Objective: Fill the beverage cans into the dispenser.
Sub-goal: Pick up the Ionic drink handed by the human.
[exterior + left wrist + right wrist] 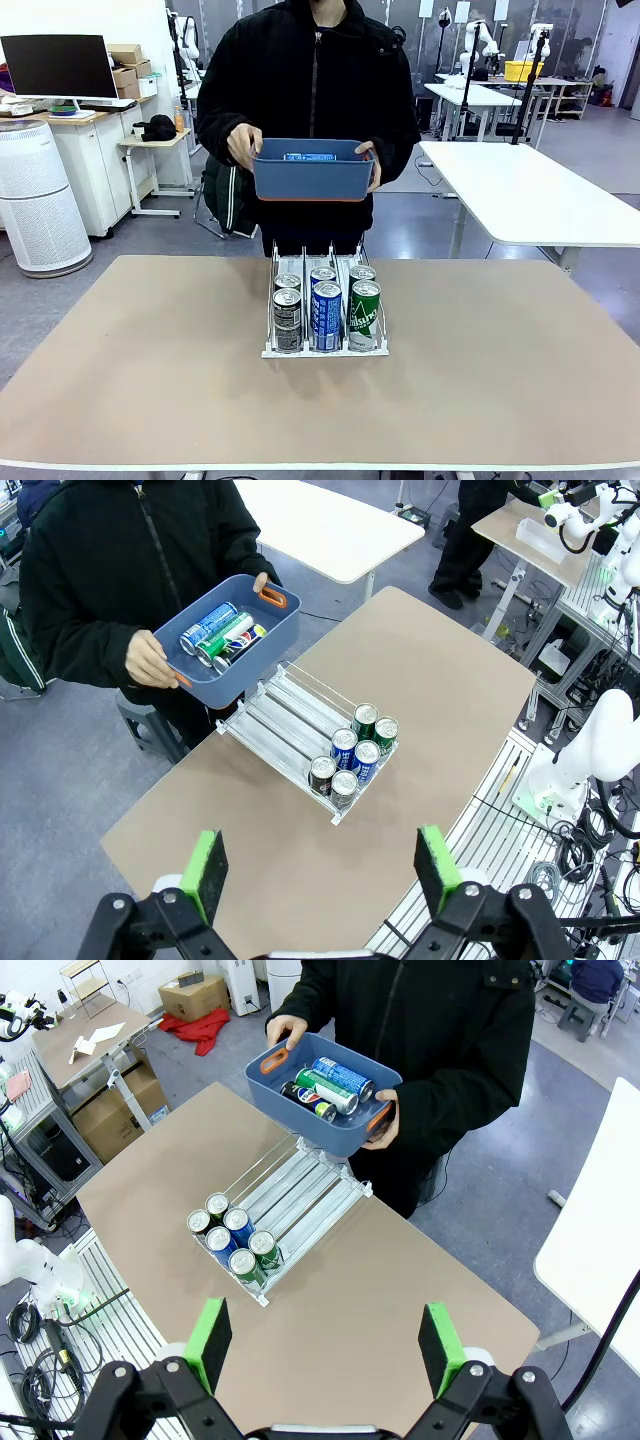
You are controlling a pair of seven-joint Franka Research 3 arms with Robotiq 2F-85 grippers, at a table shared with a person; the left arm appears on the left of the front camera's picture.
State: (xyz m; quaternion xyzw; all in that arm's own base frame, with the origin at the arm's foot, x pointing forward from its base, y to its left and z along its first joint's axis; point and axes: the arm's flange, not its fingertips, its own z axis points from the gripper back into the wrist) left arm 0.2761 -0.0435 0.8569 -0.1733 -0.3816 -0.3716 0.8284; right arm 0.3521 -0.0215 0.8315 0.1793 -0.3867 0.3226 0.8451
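"Beverage cans (326, 315), where are they sitting right now?"

"Six of them stand upright in the dispenser (325, 351), two per lane, all bunched up against the low front lip. There's a dark grey pair in the robot's left lane, a blue pair in the middle lane and a green pair in the right one."

"And the dispenser itself?"

"It's on the table (520, 390), about midway along the far edge. Its back end is close to that edge, the lip faces the robot's edge, and it's well apart from all four corners."

"Any other cans around?"

"Yep, a few lie on their sides in a blue plastic tub (312, 182) with orange handles. I can make out a blue one, a green one and a dark one; can't tell the exact count. The person past the far edge holds the tub in the air, right hand (243, 146) on one end and left hand (368, 163) on the other. It's above the dispenser's back end, not touching it."

"Grippers?"

"The left gripper (320, 868) hangs high over the table with its jaws spread wide and nothing between the green pads. Same deal for the right gripper (324, 1343): wide apart and holding nothing."
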